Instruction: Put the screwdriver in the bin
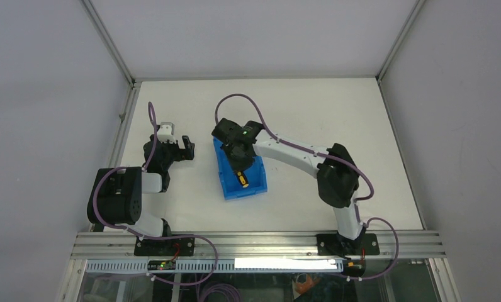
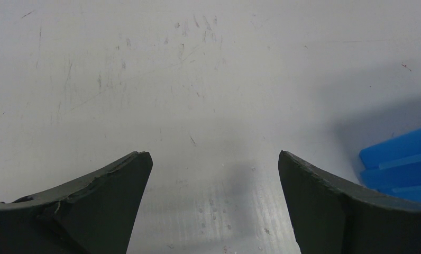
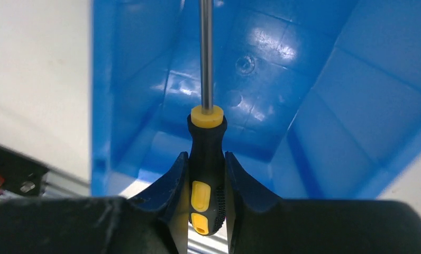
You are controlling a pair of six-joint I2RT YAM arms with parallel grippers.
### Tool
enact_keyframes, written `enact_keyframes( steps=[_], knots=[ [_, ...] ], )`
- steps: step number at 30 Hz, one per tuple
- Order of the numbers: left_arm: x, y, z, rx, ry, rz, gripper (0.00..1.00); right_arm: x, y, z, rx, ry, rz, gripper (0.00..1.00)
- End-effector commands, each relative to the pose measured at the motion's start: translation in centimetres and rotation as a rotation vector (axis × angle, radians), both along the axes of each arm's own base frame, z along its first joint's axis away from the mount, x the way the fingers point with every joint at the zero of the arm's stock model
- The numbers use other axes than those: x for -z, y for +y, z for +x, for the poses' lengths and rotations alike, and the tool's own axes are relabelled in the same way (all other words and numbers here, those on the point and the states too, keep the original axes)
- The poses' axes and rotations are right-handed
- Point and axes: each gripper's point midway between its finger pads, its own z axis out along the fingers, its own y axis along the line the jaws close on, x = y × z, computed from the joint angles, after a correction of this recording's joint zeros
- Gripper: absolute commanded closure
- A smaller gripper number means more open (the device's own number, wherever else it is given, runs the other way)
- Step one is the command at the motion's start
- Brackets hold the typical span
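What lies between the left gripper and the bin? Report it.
Only bare table: in the top view a white strip separates the left gripper from the bin, with nothing on it.

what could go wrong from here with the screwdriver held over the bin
1. The right gripper pinches only the handle of the screwdriver, with the shaft pointing into the bin. If it is lowered, the tip might jab the floor and shove the loose bin.
2. Released at this tilt, the screwdriver might bounce or end up leaning on a wall instead of lying flat.
3. The left gripper is open beside the bin, not steadying it.
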Motion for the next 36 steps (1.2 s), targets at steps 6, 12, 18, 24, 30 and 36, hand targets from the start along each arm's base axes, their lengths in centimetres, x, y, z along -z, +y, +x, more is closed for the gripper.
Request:
enact_keyframes(
  steps=[6, 12, 18, 24, 30, 36],
  knots=[
    [-2.8, -0.2, 1.5, 0.002, -0.100, 0.003, 0.01, 6.3, 0.6, 2.3, -0.006, -0.007, -0.073, 1.00],
    [-2.8, -0.2, 1.5, 0.001, -0.099, 0.003, 0.01, 8.0, 0.5, 2.4, 0.012, 0.003, -0.084, 0.64],
    [-2.8, -0.2, 1.5, 0.002, -0.099, 0.003, 0.01, 5.2, 1.0, 3.0, 0.034, -0.052, -0.032, 0.52],
    [-2.8, -0.3, 1.5, 0.002, -0.099, 0.003, 0.01, -1.3, 0.8, 3.4, 0.031, -0.167, 0.058, 0.53],
    [-2.8, -0.2, 1.5, 0.001, -0.100, 0.003, 0.01, -8.6, -1.7, 3.4, 0.015, -0.279, 0.105, 0.55],
    [-2.8, -0.2, 1.5, 0.002, -0.099, 0.003, 0.01, -11.0, -7.5, 4.6, 0.071, -0.318, 0.154, 0.03]
  ],
)
